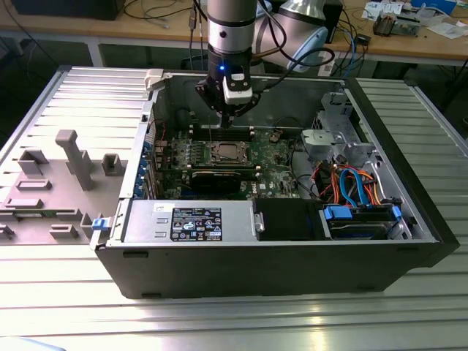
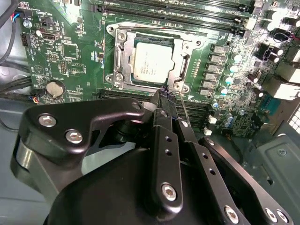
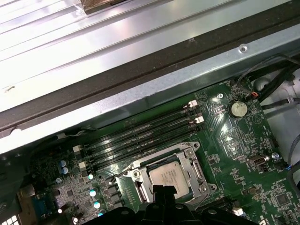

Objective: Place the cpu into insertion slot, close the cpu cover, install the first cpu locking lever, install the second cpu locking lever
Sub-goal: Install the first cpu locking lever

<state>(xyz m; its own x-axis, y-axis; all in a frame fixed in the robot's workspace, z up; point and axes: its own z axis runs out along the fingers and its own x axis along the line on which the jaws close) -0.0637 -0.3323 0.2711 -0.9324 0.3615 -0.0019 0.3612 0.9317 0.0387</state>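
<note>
One raised locking lever (image 2: 184, 108) stands at a corner of the insertion slot (image 2: 119, 56), just beside the closed, seemingly empty pincer (image 2: 162, 95). It probably wants steady downward pressure, then tucking under its catch.

Low memory slots (image 2: 178, 13) flank the insertion slot (image 2: 152, 58) — case wall (image 3: 187, 79) rises beyond.

The cpu (image 2: 151, 63) has a dull, matt silver-grey metal top; the cpu cover (image 2: 123, 49) around it is thin bright metal, more shiny. The circuit board (image 2: 70, 51) is green, with a smooth and slightly glossy surface. The claw (image 2: 164, 97) is black matt metal with shiny silver screws (image 2: 48, 121). The computer case (image 1: 292, 267) is dark matt sheet metal, and the desk (image 1: 234, 322) is ribbed light metal that reflects strongly. The holders (image 1: 73, 157) on it look like grey matt plastic.
</note>
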